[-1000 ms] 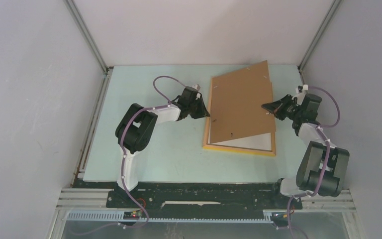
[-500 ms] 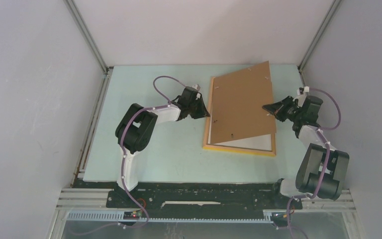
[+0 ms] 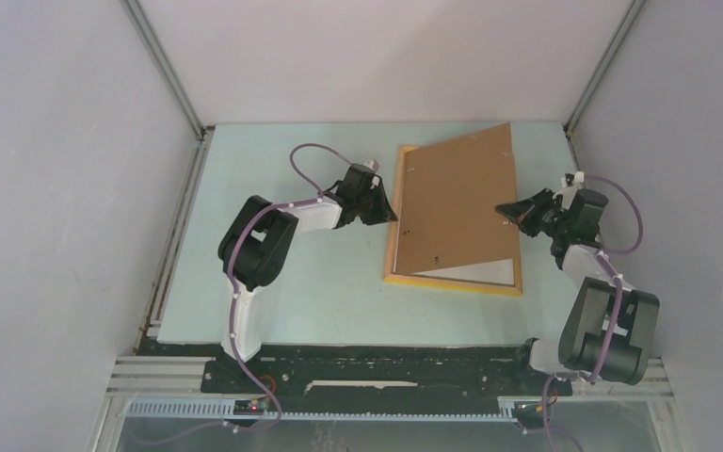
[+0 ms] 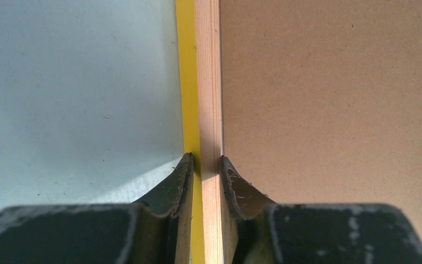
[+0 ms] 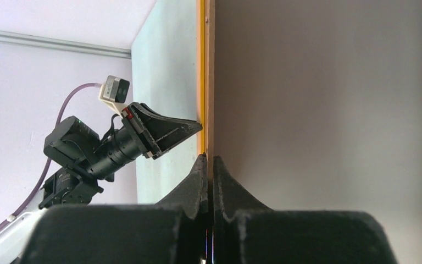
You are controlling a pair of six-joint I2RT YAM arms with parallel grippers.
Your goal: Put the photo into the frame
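Note:
The yellow-orange frame point(image 3: 452, 283) lies flat on the pale green table. My left gripper point(image 3: 393, 215) is shut on the frame's left wooden rail point(image 4: 209, 82), one finger on each side. A brown backing board point(image 3: 452, 202) leans over the frame with its right edge lifted. My right gripper point(image 3: 504, 209) is shut on that thin edge point(image 5: 209, 110). Under the board, a pale surface point(image 3: 480, 273) shows inside the frame; it also fills the right wrist view point(image 5: 318, 82). No printed picture shows, so I cannot tell whether this is the photo.
Grey walls close in the table point(image 3: 273, 282) on the left, right and back. The frame sits right of centre, between both arms. In the right wrist view the left arm point(image 5: 115, 146) reaches in from across the board.
The right gripper has lowered the board's right edge a little, so the board tilts less steeply and less pale surface shows at its near end. The left gripper and frame have not moved.

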